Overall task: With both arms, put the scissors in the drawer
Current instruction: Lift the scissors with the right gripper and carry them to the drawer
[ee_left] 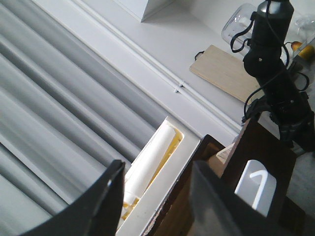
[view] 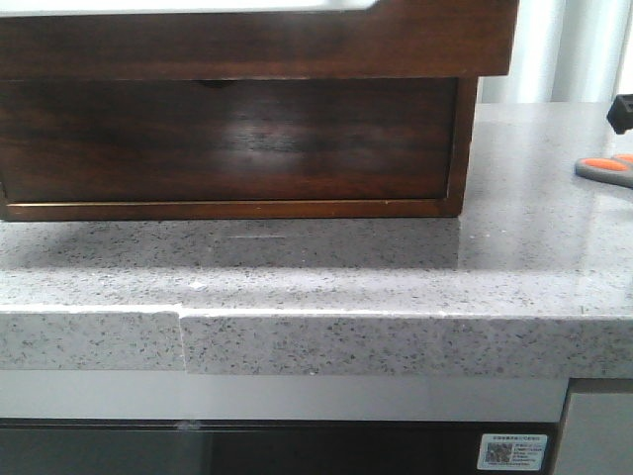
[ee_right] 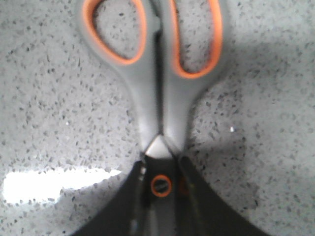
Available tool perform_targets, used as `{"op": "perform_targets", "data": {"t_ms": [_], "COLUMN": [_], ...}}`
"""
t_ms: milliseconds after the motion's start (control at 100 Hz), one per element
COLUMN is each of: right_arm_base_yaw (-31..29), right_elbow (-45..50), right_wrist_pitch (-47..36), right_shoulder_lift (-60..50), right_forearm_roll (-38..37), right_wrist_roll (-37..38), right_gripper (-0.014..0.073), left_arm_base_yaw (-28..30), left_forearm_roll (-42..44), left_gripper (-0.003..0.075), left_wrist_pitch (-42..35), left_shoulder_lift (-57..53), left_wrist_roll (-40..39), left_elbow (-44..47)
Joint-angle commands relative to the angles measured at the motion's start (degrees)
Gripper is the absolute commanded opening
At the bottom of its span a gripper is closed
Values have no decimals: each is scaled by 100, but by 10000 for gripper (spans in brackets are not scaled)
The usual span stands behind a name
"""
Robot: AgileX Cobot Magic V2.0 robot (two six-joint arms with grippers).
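Observation:
The scissors (ee_right: pixel 160 88), grey handles lined in orange, lie on the speckled grey counter. Their handles also show at the far right of the front view (view: pixel 608 168). My right gripper (ee_right: pixel 161 196) is shut on the scissors' blades at the orange pivot screw. The drawer (view: pixel 257 45) is the wide, tall, glossy brown front below the top band of the dark wooden box. It stands further from me than the shallow band above it. My left gripper (ee_left: pixel 157 196) is open and empty above the box's top edge, out of the front view.
A white tray (ee_left: pixel 162 196) holding a white roll sits in the box top. The right arm (ee_left: pixel 275 73), a wooden board (ee_left: pixel 221 69) and a glass jar (ee_left: pixel 236 24) lie beyond it. The counter's front edge (view: pixel 316 322) runs below the box.

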Motion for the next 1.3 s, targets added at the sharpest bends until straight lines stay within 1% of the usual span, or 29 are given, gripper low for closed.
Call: {"op": "perform_targets", "data": {"t_ms": [0,230,390,610,730,880,950,1060,1170,1290], "right_arm_base_yaw": [-30,-30,-30,-19,-19,17,151,533,1143,1836], "right_elbow": [-108,-212,-426,-944,-1355,-1959,-2226,-2643,-2859,-2876], "right_wrist_pitch": [153,314,601,911,1025,1324,1405,1529,1446,1178], "right_shoulder_lift": [-130,-334,-942,-1854,-2252,-2507,-2556,-2556,-2554,-2517], "right_forearm_roll": [-73,-73,-73,92,674,1809,2049,2079,2079,2079], "right_wrist_roll": [-45,-45,-71,-493,-977,-1882,-2096,-2302,-2627,-3087], "right_gripper": [-72,-71,-72,-72,-72,-72,-72,-72,-72,-72], "left_arm_base_yaw": [-40,-40,-40,-40,-40,-40,-40,-40,-40,-40], "left_forearm_roll": [-345,-345,-345,-345,-345,-345,-345,-345,-345,-345], "left_gripper": [296,296,296,296,296,295,295,295,295,295], "left_wrist_pitch": [-226,-226,-226,-226,-229,-239,-239,-239,-239,-239], "left_shoulder_lift": [37,37,37,37,37,37,37,37,37,37], "left_wrist_roll": [-80,-80,-80,-80,-80,-80,-80,-80,-80,-80], "left_elbow": [-160,-160,-160,-160,-160,-160,-160,-160,-160,-160]}}
